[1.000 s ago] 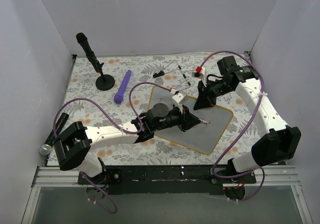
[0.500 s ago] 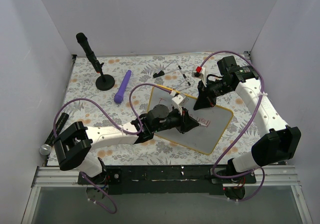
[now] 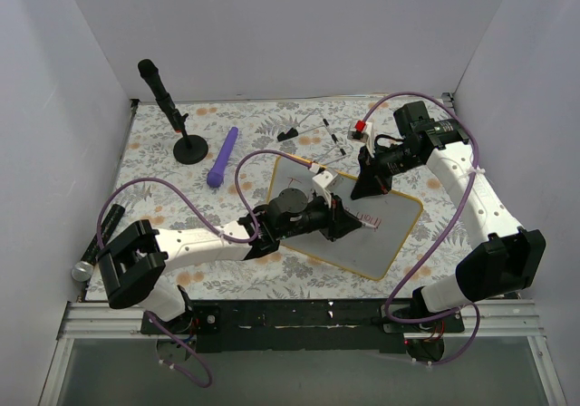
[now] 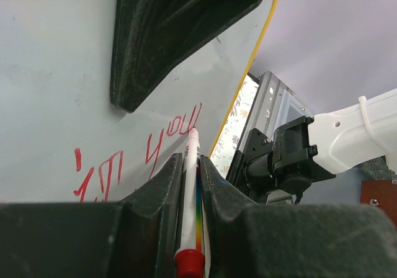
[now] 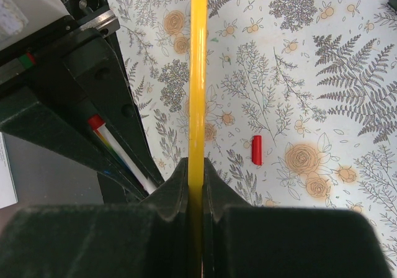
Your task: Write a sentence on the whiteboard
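Note:
The whiteboard [image 3: 390, 238] is held tilted above the flowered cloth, with its yellow rim [image 5: 198, 73] showing. My right gripper [image 3: 370, 185] is shut on the board's far edge, one finger on each side of the rim [image 5: 196, 166]. My left gripper [image 3: 349, 219] is over the board, shut on a white marker [image 4: 189, 197] with a red end, its tip touching or just above the board. The sentence [image 4: 167, 138] is red lettering that reads about "in you" beside the tip. It also shows in the top view [image 3: 369, 217]. The marker also shows in the right wrist view [image 5: 121, 151].
A red marker cap [image 5: 257, 150] lies on the cloth beside the board. A black microphone on a stand [image 3: 168, 107] and a purple tube [image 3: 222, 157] are at the back left. Small items [image 3: 317, 134] lie at the back. A dark cylinder [image 3: 104, 229] lies at the left edge.
The marker tip has shifted a little along the board, and red strokes show beside it, as they already did half a second ago. The right arm has not moved.

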`<state>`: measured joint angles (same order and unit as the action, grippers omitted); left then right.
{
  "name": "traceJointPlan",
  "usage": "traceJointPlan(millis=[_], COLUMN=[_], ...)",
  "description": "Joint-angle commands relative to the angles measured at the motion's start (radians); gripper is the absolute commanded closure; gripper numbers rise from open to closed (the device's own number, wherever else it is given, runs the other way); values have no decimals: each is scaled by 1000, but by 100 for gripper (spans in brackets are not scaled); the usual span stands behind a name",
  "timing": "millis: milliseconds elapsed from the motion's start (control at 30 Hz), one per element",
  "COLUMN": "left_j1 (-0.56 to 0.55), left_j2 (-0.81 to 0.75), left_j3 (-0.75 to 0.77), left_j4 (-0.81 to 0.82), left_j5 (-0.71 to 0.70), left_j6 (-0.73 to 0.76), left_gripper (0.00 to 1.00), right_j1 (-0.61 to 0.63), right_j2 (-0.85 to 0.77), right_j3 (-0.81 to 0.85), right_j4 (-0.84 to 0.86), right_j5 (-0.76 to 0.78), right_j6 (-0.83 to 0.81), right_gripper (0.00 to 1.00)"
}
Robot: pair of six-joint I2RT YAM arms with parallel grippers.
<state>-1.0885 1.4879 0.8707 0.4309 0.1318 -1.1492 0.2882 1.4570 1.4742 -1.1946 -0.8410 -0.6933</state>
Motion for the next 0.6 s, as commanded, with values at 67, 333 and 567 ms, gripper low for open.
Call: traceJointPlan(millis=[67,333,567], left_j1=[7,6,7], left_j2=[6,20,55], left_j3=[63,85,117], left_j4=[11,9,16], left_j5=[-44,-44,-29], left_j6=[19,23,23], left_gripper=[100,100,100], right_j1=[-3,-1,-3], right_j2=[-43,-43,-43], right_j3=[12,9,9], right_j4=[33,38,38], right_j5=[-106,-107,-107], right_j6=[-28,-29,-29], right_gripper=[99,99,99])
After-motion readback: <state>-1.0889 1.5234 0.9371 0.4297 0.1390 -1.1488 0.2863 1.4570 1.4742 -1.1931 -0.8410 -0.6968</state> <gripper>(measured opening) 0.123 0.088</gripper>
